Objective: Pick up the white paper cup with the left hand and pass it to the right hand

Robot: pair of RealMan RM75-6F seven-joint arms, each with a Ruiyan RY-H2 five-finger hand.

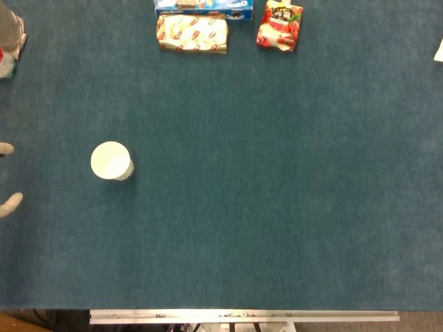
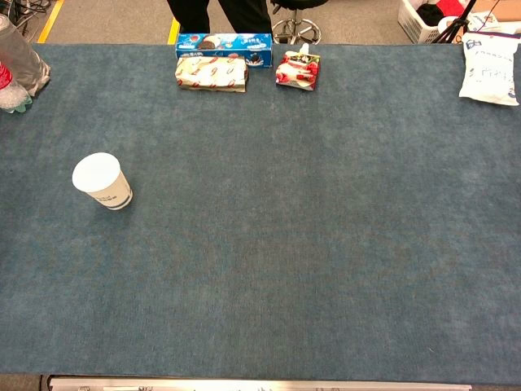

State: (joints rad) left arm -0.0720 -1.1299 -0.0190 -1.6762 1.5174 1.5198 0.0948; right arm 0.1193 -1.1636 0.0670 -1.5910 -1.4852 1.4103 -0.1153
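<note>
Two fingertips [image 1: 10, 205] of the left hand show, apparently spread, empty, white paper cup [image 1: 111, 161] near to their right; reach step, next close in; right hand unseen.

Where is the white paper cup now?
The white paper cup stands upright on the table's left side in both views, far from the snack packs at the far edge.

The paper cup [image 2: 101, 180] is white, with dark bands near its base; the table covering [image 2: 285, 244] is deep teal-blue; the biscuit box [image 2: 224, 45] is blue with white print; the wrapped packet [image 2: 211, 73] is cream with red marks; the pouch [image 2: 298, 69] is red and white; the bag [image 2: 490, 72] at far right is white with blue lettering.
</note>
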